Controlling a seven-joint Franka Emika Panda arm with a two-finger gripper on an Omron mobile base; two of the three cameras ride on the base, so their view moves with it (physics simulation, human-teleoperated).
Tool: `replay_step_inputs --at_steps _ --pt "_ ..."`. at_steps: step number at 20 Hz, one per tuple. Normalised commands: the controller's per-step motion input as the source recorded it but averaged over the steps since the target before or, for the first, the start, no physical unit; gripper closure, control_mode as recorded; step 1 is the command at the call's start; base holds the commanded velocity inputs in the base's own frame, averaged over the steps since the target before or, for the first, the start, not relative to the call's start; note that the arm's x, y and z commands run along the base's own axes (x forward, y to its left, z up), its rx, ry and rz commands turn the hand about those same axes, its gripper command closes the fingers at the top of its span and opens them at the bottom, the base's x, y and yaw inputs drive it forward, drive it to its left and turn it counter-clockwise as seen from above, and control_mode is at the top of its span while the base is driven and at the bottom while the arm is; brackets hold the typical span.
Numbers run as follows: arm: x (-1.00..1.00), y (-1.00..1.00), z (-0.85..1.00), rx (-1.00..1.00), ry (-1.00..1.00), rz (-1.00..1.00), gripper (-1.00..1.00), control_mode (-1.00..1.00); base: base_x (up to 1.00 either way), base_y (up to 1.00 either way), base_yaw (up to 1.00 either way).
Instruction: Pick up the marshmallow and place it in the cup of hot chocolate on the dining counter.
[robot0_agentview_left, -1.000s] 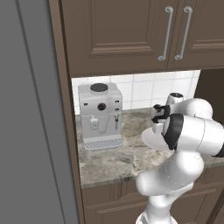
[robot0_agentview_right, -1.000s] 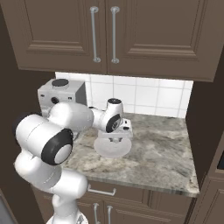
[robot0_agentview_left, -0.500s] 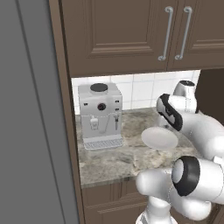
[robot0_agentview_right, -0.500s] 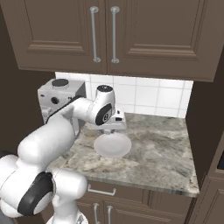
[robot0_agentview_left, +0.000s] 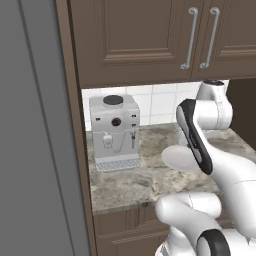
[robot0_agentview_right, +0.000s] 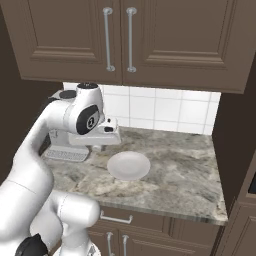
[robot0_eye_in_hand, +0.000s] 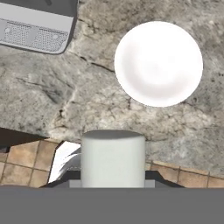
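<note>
Our gripper (robot0_eye_in_hand: 113, 175) hangs high over the wall counter (robot0_agentview_right: 180, 170), looking straight down, and a white short cylinder, the marshmallow (robot0_eye_in_hand: 113, 159), sits right at its tips. We cannot see the fingertips themselves, so we cannot tell for sure whether they are clamped on it, though its place there, well above the stone, suggests it is being carried rather than lying loose.

Taking the round white plate (robot0_eye_in_hand: 158, 63) as our landmark: the marshmallow sits below it in the hand view, over the counter's front edge. The coffee machine (robot0_agentview_left: 116, 131) stands to the plate's left against the tiled wall (robot0_agentview_right: 165, 107); its drip tray (robot0_eye_in_hand: 35, 30) shows at the hand view's upper left. The plate itself is bare.

We judge the pick to be done and the carry under way. No cup of hot chocolate stands near the plate, and this short counter under the cabinets (robot0_agentview_right: 125, 40) is not the dining counter, so we expect the base must drive elsewhere before any drop. Keeping the hand raised probably keeps the marshmallow clear of the machine.
</note>
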Motion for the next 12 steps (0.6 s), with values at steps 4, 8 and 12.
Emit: replay_step_inputs --at_steps 4,8,12 --pt "-0.47 0.58 0.49 0.00 0.01 0.00 1.00 -1.00 0.00 0.00 0.00" --pt "-0.28 0.41 0.37 0.00 0.04 0.00 1.00 -1.00 0.00 0.00 0.00" --pt "-0.30 0.30 0.36 0.00 0.01 0.00 1.00 -1.00 0.00 0.00 0.00"
